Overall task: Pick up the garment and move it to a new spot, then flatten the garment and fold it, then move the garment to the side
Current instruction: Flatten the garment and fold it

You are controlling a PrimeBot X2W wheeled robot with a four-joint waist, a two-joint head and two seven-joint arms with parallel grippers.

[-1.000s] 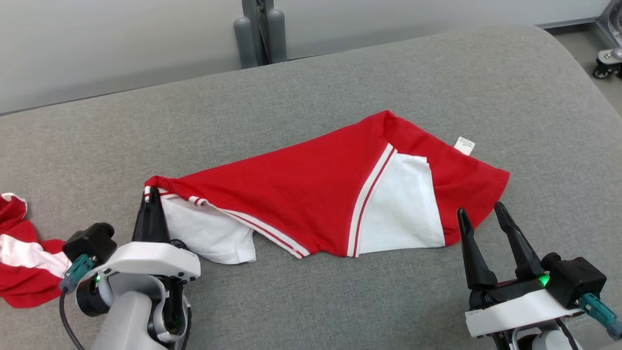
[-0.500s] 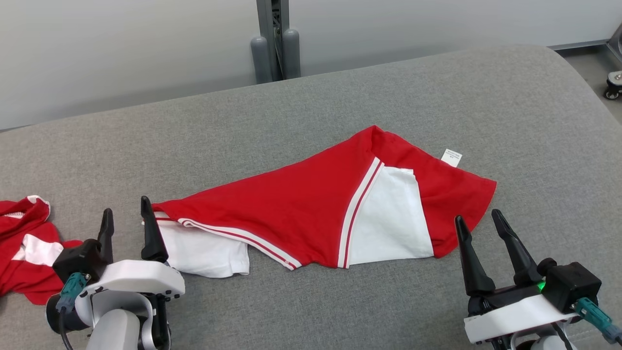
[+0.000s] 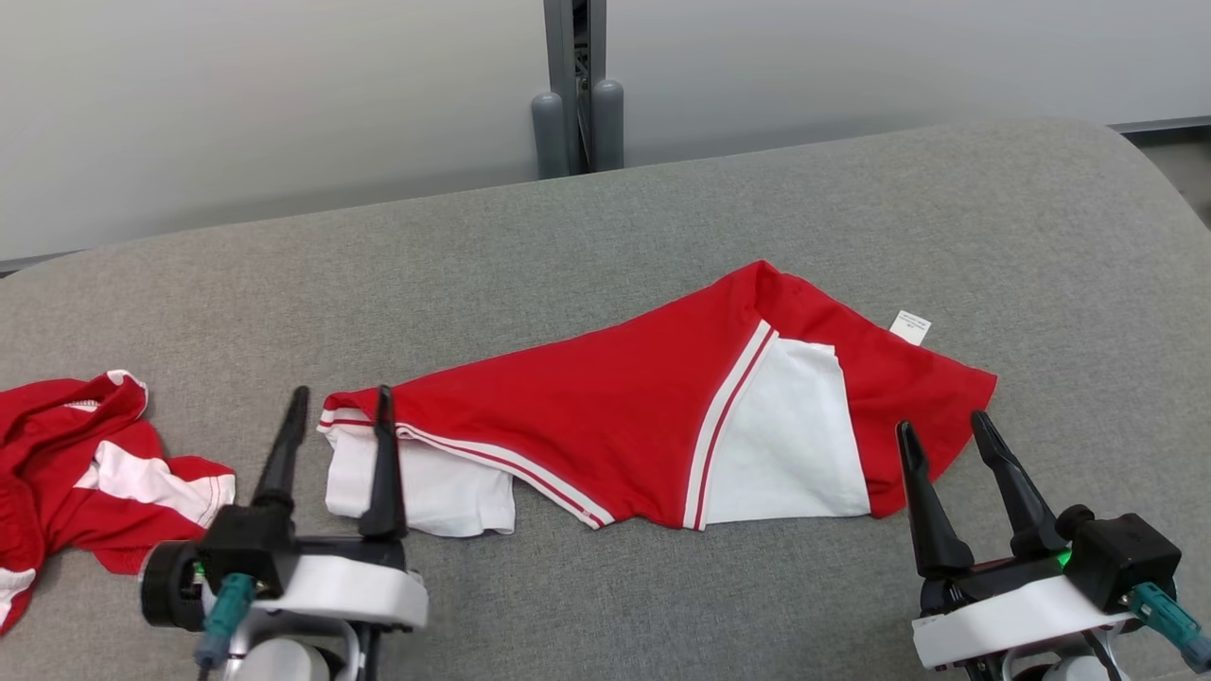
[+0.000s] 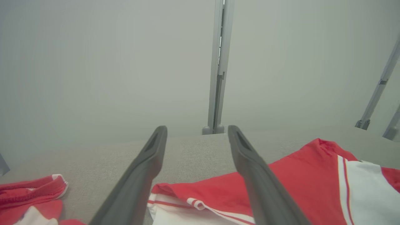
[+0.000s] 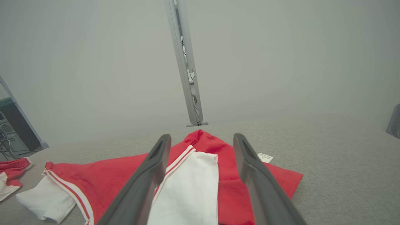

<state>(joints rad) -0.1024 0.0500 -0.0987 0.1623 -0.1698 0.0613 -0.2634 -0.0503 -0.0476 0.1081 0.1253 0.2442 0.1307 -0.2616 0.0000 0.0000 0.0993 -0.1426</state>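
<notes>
At lower left, the left end effector (image 3: 342, 392) has released the garment (image 3: 605, 416), gaping wide like the right end effector (image 3: 941, 423); flattening likely next.

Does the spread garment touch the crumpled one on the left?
Apart: head view shows bare grey cushion between the spread garment and the crumpled garment.

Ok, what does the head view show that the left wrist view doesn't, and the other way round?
Head view: the right gripper, open, near the right edge of the garment, and the white label. Left wrist view: slanted metal struts at its far right. Both: the open left gripper by the garment's left corner, the second red cloth, the grey surface and the post.
</notes>
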